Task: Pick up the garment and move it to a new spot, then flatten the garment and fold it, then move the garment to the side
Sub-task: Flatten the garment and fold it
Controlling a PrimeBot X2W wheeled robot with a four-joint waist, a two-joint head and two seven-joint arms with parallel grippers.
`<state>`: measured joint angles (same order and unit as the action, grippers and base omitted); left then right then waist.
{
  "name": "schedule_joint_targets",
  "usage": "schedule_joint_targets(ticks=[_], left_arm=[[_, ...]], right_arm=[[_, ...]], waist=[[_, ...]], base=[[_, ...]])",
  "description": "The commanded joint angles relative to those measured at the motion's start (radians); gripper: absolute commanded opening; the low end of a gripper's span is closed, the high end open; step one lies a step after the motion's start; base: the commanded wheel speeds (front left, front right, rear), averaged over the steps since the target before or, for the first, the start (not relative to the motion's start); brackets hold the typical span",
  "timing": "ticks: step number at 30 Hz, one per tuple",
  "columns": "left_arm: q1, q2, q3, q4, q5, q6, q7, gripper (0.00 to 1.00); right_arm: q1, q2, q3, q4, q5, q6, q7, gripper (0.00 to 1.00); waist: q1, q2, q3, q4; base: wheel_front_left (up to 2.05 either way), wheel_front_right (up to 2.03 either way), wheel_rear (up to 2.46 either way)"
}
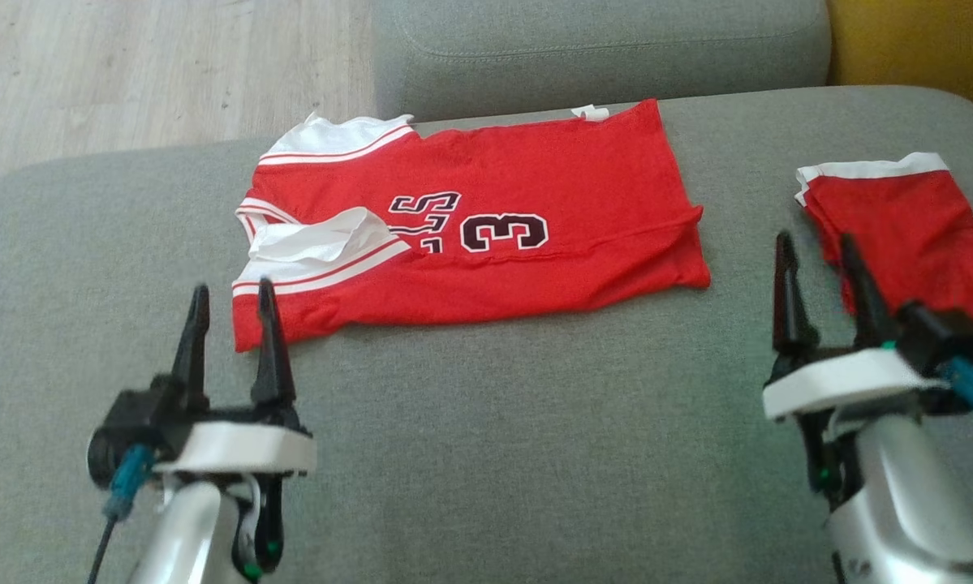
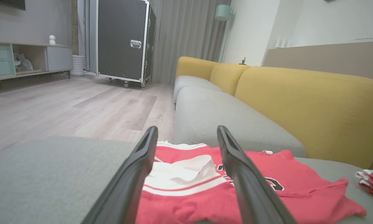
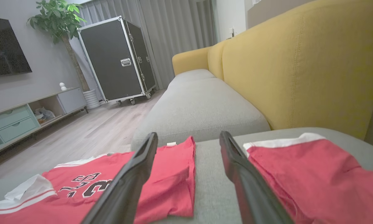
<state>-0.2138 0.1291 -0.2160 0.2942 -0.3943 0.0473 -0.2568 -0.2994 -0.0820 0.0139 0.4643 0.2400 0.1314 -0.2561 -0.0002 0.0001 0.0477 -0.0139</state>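
Pale wood floor (image 1: 129, 65) shows at the far left, and the grey sofa seat (image 1: 486, 454) spreads across from it. Over the seat's left part the left gripper (image 1: 233, 285) stands with its jaws spread wide and nothing between them. Just ahead of those jaws, and running off to their right, lies the red jersey (image 1: 583, 186). It is flat on the seat, with its white-banded shoulder end nearest the fingers. In the head view one fingertip overlaps the jersey's near corner; whether it touches the cloth I cannot tell. A white flap (image 1: 324, 239) is folded over the chest and hides part of the print. A "3" reads plainly, no other digit shows beside it, and the lettering above is creased past reading.

Further right, past the jersey's hem and apart from it, the right gripper (image 1: 815, 238) also has its jaws spread and empty, with bare grey seat ahead between them. To the right of those jaws sits a smaller red piece (image 1: 916, 235) with a white band. The gripper's outer finger and wrist cover its near edge, the frame cuts off its right side, and I cannot say what garment it is. Behind it rises the yellow backrest (image 1: 916, 40).
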Motion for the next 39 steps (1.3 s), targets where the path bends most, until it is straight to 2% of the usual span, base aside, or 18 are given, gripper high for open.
schedule_joint_targets(ticks=[1,8,15,19,27,31,32,33,38,39], left_arm=[[-0.036,0.007,0.050,-0.024,0.013,-0.006,-0.005,1.00],[-0.047,-0.016,0.107,0.073,0.084,-0.026,-0.005,1.00],[-0.156,0.014,0.130,0.313,0.095,0.006,0.032,1.00],[-0.227,0.030,0.131,0.431,0.090,0.007,0.073,1.00],[-0.330,0.067,0.136,0.617,0.083,0.026,0.151,1.00],[-0.352,0.063,0.116,0.681,0.083,0.005,0.194,1.00],[-0.355,0.061,0.111,0.692,0.083,-0.002,0.200,0.46],[-0.358,0.060,0.108,0.700,0.082,-0.008,0.199,0.00],[-0.380,0.060,0.095,0.691,0.091,-0.016,0.105,0.00],[-0.391,0.058,0.086,0.672,0.100,-0.018,0.057,0.00]], right_arm=[[-0.013,0.013,0.017,-0.040,-0.008,-0.001,-0.006,1.00],[0.008,0.028,0.033,-0.072,-0.029,-0.001,-0.006,1.00],[-0.031,0.031,0.068,-0.083,-0.022,-0.001,-0.006,1.00],[-0.046,0.031,0.079,-0.092,-0.011,-0.001,-0.006,1.00],[-0.068,0.032,0.098,-0.112,0.015,-0.001,-0.006,1.00],[-0.068,0.032,0.097,-0.118,0.022,-0.001,-0.006,1.00],[-0.068,0.032,0.096,-0.115,0.023,-0.001,-0.006,1.00],[-0.069,0.032,0.096,-0.109,0.023,-0.001,-0.006,1.00],[-0.097,0.032,0.101,-0.017,0.001,-0.001,0.003,1.00],[-0.123,0.032,0.099,0.027,-0.017,-0.001,0.021,1.00]], waist=[[0.0002,-0.0001,0.001,-0.001],[0.0002,-0.0001,0.020,-0.021],[0.0002,-0.0001,0.075,-0.056],[0.0002,-0.0001,0.113,-0.076],[0.0002,-0.0001,0.167,-0.109],[0.0002,-0.0001,0.174,-0.111],[0.0002,-0.0001,0.174,-0.110],[0.0002,-0.0001,0.173,-0.108],[0.0002,-0.0001,0.160,-0.087],[0.0002,-0.0001,0.155,-0.075]], base=[[0.00,0.00,0.00],[0.00,0.00,0.00],[0.00,0.00,0.00],[0.00,0.00,0.00],[0.00,0.00,0.00],[0.00,0.00,0.00],[0.00,0.00,0.00],[0.00,0.00,0.00],[0.00,0.00,0.00],[0.00,0.00,0.00]])
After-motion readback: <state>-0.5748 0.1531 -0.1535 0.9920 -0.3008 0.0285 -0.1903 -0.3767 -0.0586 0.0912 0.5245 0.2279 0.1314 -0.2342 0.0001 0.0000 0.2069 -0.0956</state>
